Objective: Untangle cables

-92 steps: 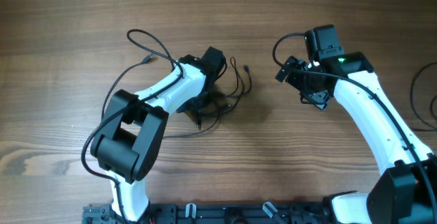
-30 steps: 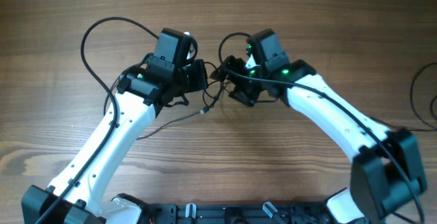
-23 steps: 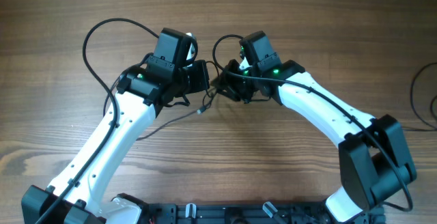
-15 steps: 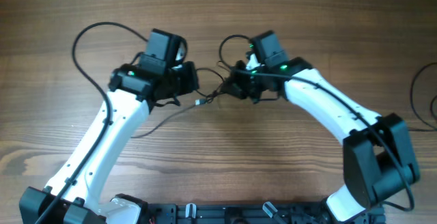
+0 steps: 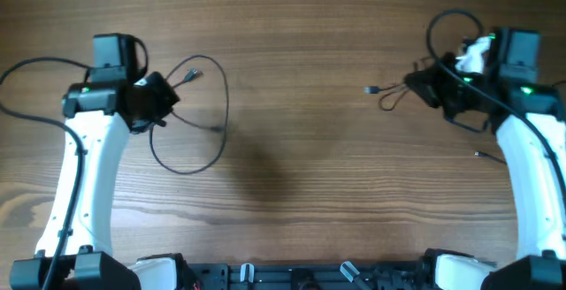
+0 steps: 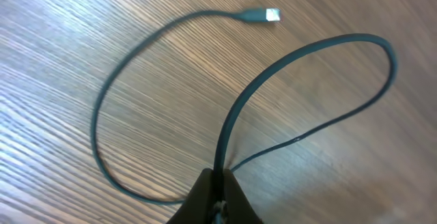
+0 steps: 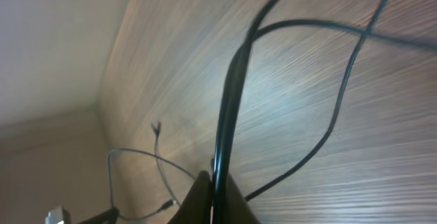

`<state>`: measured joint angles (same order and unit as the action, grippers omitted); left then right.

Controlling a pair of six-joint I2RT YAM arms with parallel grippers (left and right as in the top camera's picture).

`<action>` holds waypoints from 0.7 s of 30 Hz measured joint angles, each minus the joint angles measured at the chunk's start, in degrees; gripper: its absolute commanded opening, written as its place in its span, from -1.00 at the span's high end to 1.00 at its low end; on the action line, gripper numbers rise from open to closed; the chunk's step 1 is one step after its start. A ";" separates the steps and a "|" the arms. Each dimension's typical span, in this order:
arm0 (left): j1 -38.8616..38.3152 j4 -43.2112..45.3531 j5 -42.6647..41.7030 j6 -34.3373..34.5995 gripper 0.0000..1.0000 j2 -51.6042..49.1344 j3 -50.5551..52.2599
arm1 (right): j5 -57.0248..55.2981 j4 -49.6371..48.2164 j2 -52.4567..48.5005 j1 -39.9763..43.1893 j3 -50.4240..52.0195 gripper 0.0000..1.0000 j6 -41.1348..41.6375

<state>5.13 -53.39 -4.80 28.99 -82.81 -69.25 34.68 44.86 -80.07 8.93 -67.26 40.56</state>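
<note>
**A:** Start at the front. What is closest?

**B:** A black rail (image 5: 292, 275) along the near edge of the table (image 5: 301, 157). The top is matt brown wood, with the grain running side to side.

**A:** And the pincers?

**B:** The left gripper (image 6: 217, 194) is pinched closed on the left cable (image 6: 229, 118). The cord rises from its tips in one arch. A thinner run sweeps round in a wide ring on the wood and ends in a silver-tipped plug (image 6: 272, 15). From above, that ring lies in the left third of the table, just beside the gripper on its inner side.

**A:** The other one?

**B:** The right gripper (image 7: 213, 198) is clamped closed on the right cable (image 7: 229, 94), which runs straight up out of its tips. From above, a short loop and a small plug (image 5: 370, 88) reach from it toward the middle of the table. I cannot tell whether that end rests on the wood or hangs above it.

**A:** How do the two cords stand to each other?

**B:** They are well apart, one on each side, with a broad stretch of wood between them.

**A:** And farther back?

**B:** The wood carries on to the far edge. Beyond it the right wrist view shows a plain beige wall (image 7: 48, 39), blurred and featureless.
</note>
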 measured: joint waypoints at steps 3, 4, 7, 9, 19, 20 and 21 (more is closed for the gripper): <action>0.61 0.22 -1.38 0.00 0.92 0.00 0.00 | -0.04 1.11 0.13 -0.37 0.04 0.91 -3.13; 0.59 0.42 -1.81 0.00 0.92 0.00 0.00 | -0.04 1.03 0.07 -0.92 0.04 0.91 -4.44; -0.02 0.81 -2.97 0.00 0.92 0.00 0.00 | -0.72 -1.90 0.04 -2.91 0.09 0.91 -10.03; -0.55 0.70 -3.26 0.00 0.92 0.00 0.00 | -2.54 -5.03 0.04 -3.54 0.11 0.91 -13.60; -3.82 -0.24 -3.91 0.00 0.92 0.00 0.00 | -18.73 -20.15 0.02 0.55 -0.07 0.91 -18.45; -4.09 -0.20 -3.91 0.00 0.92 0.00 0.00 | -19.91 -21.05 -0.02 1.62 -0.48 0.92 -18.60; -4.28 -0.15 -3.91 0.00 0.92 0.00 0.00 | -20.68 -21.64 -0.26 2.45 -1.05 0.91 -18.82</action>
<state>0.84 -53.54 -8.71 28.99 -82.81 -69.25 14.00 23.22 -80.34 11.38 -68.31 21.74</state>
